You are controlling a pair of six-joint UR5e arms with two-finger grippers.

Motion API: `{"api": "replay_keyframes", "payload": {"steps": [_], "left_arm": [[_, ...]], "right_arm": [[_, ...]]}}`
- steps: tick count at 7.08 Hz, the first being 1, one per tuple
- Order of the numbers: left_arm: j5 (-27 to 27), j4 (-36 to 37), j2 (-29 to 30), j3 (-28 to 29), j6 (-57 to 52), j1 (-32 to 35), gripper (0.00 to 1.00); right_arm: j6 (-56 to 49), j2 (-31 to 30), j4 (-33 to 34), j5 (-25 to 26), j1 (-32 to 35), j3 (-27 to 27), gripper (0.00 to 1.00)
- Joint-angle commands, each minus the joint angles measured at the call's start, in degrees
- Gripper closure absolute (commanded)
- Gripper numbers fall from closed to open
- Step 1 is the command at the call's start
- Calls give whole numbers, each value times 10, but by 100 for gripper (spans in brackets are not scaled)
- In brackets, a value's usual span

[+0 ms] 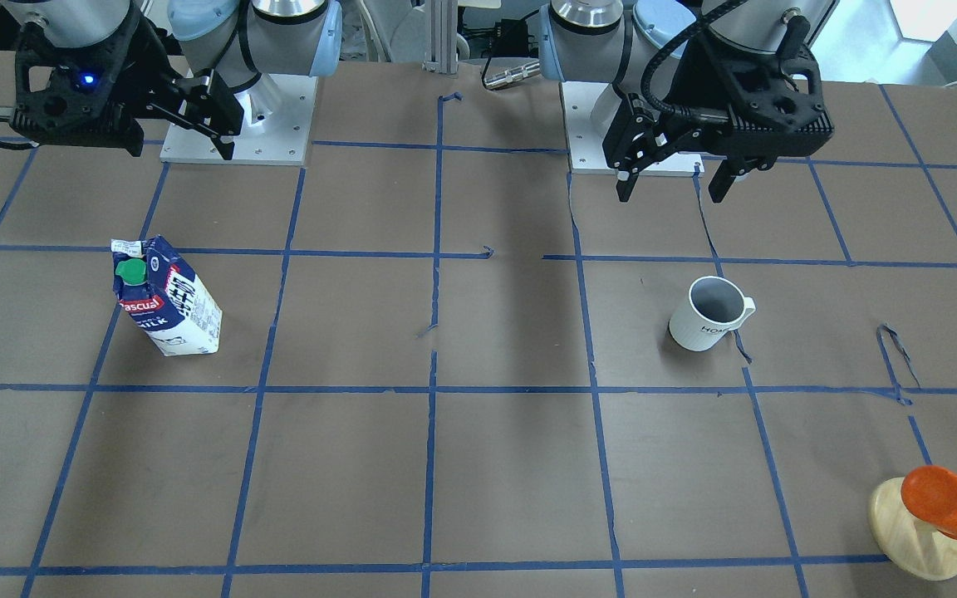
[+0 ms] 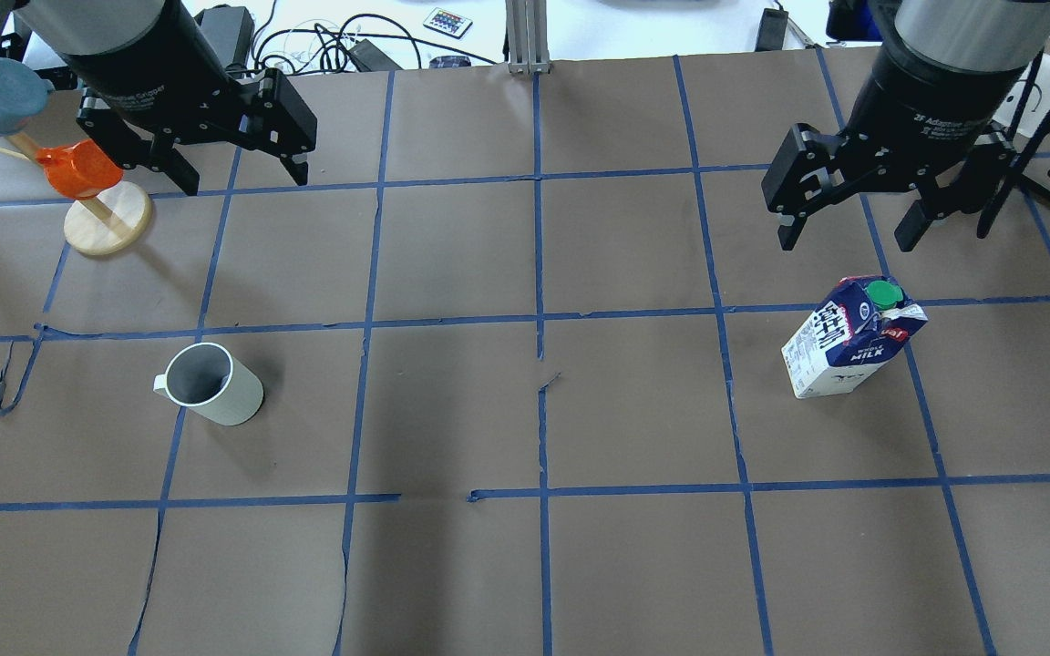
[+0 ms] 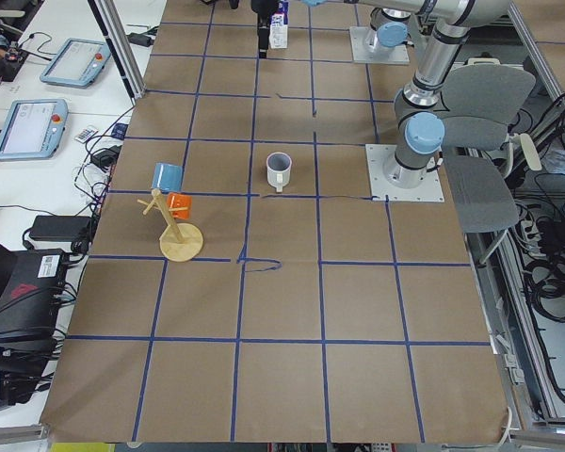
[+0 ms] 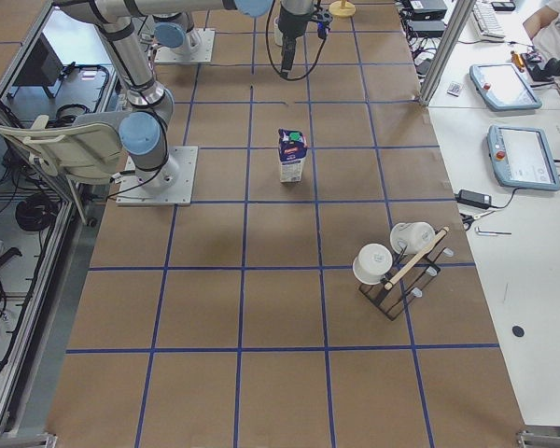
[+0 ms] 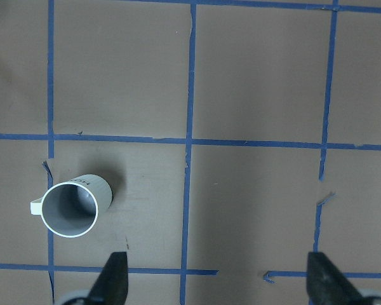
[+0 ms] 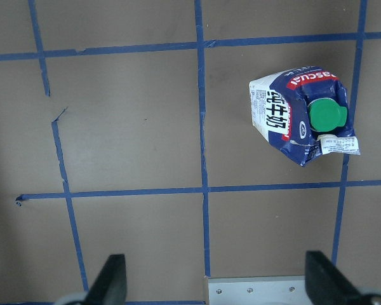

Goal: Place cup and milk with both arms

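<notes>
My left gripper (image 5: 219,279) hangs spread wide — white ceramic mug (image 5: 70,208) upright ahead, outside one fingertip (image 5: 114,279). Right gripper (image 6: 216,279) spread too, blue-and-white gable-top milk carton (image 6: 301,121) upright ahead; front camera catches mug lettering (image 1: 715,330) overhead hides.

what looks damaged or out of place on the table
The tape grid is broken in several places, and a strip of blue tape curls loose near the cup. That cup and the milk stand upright.
</notes>
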State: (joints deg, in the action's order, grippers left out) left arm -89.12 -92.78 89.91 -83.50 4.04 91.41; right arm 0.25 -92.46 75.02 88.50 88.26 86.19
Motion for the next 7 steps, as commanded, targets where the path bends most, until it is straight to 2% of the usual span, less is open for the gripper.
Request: {"api": "replay_keyframes", "payload": {"steps": [1, 7], "left_arm": [[0, 0, 0, 0, 0, 0, 0], [-2, -8, -1, 1, 0, -1, 0]], "right_arm": [[0, -2, -1, 4, 10, 2, 0], [-4, -1, -1, 9, 10, 4, 0]]}}
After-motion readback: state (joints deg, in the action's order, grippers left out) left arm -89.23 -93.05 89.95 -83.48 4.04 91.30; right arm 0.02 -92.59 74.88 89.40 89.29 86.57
